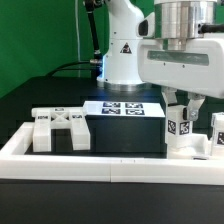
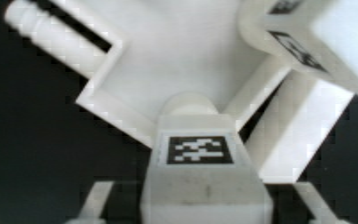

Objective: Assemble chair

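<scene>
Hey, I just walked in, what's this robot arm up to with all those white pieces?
The arm's gripper appears closed on a small tagged white block, seemingly a chair part, at the exterior view's right, just behind the white border rail. A flat chair piece lies loose at the left, and another white part stands at the far right. The marker board sits mid-table. No finished chair yet.
</scene>
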Robot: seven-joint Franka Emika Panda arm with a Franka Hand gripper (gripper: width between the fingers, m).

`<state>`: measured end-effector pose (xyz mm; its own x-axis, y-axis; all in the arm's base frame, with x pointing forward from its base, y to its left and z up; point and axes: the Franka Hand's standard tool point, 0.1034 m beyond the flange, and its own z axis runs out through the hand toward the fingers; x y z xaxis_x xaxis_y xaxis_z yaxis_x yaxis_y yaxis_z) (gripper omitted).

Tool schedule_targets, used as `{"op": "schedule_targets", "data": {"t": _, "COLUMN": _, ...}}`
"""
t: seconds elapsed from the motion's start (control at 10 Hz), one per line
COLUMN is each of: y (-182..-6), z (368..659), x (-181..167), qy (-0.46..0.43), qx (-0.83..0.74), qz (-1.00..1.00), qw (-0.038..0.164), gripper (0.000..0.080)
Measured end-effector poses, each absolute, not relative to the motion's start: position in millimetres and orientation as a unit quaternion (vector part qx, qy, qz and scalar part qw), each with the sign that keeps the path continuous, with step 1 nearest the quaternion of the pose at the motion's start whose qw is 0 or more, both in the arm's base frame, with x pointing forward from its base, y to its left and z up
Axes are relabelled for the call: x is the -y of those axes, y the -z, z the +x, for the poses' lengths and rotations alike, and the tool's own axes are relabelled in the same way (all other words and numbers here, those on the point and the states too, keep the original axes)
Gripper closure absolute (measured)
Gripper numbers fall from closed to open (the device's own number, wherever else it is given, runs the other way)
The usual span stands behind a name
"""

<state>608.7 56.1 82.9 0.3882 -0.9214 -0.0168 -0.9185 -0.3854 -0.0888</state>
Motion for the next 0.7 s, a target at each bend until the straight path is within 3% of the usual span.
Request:
{"op": "schedule_targets", "data": {"t": 0.1, "y": -82.7, "z": 608.6, "x": -56.6, "qy": 0.017, "qx": -0.560, "qz": -0.827, "qw": 0.043, "gripper": 0.0509}}
{"op": "schedule_targets", "data": {"t": 0.2, "y": -82.5, "z": 608.5, "x": -56.7, "qy": 0.017, "qx": -0.554, "qz": -0.831, "qw": 0.042, "gripper": 0.0342}}
{"op": "schedule_targets", "data": {"t": 0.3, "y": -82.5, "z": 608.4, "x": -56.7, "qy": 0.017, "qx": -0.537, "qz": -0.842, "qw": 0.042, "gripper": 0.0342}}
{"op": "schedule_targets", "data": {"t": 0.4, "y": -83.2, "z": 609.0, "x": -56.8, "qy": 0.018, "qx": -0.517, "qz": -0.855, "qw": 0.041, "gripper": 0.0218}}
{"op": "schedule_targets", "data": {"t": 0.5, "y": -83.7, "z": 609.7, "x": -57.0, "qy": 0.021, "qx": -0.487, "qz": -0.872, "qw": 0.040, "gripper": 0.0171}}
{"op": "schedule_targets", "data": {"t": 0.7, "y": -83.9, "z": 610.2, "x": -57.8, "qy": 0.027, "qx": -0.387, "qz": -0.921, "qw": 0.037, "gripper": 0.0154}}
